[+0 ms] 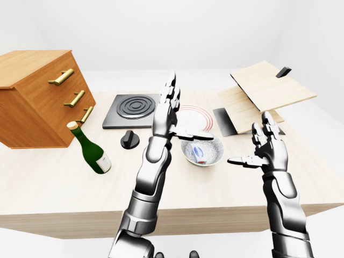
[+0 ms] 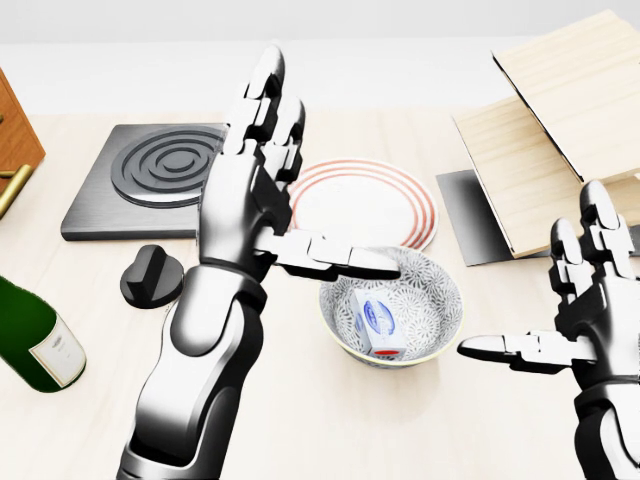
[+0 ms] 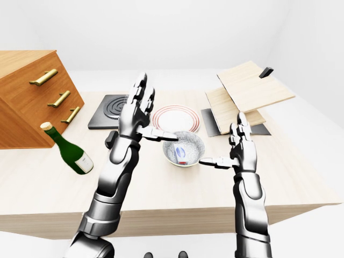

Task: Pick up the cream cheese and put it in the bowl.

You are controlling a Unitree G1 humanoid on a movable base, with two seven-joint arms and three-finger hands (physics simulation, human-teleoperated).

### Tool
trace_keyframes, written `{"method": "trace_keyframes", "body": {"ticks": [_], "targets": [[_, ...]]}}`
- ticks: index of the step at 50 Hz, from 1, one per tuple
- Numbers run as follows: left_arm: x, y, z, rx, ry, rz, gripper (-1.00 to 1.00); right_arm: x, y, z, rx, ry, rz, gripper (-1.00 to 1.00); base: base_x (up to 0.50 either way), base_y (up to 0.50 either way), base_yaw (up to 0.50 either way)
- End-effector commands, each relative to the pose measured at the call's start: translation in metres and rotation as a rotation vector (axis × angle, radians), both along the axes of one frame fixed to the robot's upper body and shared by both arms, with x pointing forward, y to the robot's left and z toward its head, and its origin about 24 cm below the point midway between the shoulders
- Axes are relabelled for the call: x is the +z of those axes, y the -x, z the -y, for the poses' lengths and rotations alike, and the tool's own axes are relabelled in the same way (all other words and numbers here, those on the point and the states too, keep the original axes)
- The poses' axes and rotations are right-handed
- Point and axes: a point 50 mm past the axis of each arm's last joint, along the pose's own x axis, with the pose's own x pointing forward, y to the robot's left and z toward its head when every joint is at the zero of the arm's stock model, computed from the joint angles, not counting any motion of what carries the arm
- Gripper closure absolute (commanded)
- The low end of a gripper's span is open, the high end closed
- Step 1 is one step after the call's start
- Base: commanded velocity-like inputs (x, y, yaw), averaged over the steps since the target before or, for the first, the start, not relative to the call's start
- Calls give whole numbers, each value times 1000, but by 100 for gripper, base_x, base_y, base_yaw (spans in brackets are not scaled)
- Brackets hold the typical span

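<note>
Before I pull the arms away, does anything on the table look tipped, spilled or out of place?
The green wine bottle stands upright. The cream cheese box sits tilted inside the patterned bowl. Nothing spilled.

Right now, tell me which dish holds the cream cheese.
The bowl, the patterned deep one. The cream cheese sits inside it. The red-ringed plate above it in the head view holds nothing.

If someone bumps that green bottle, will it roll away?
Only if it tips over. The green bottle is round and stands upright on the table, so it would have to tip over before it could roll. It looks like glass, so likely heavy and breakable.
</note>
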Motion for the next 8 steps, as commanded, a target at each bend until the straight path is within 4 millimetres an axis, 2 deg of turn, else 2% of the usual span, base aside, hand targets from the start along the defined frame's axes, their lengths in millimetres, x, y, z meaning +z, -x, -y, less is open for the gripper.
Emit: {"method": "trace_keyframes", "body": {"ticks": [1, 8], "targets": [[-59, 31, -29, -9, -42, -135, -100, 10, 13, -25, 44, 22, 36, -100, 0, 0, 0], [-86, 40, -34, -22, -46, -233, -100, 11, 11, -37, 43, 14, 61, -100, 0, 0, 0]]}}
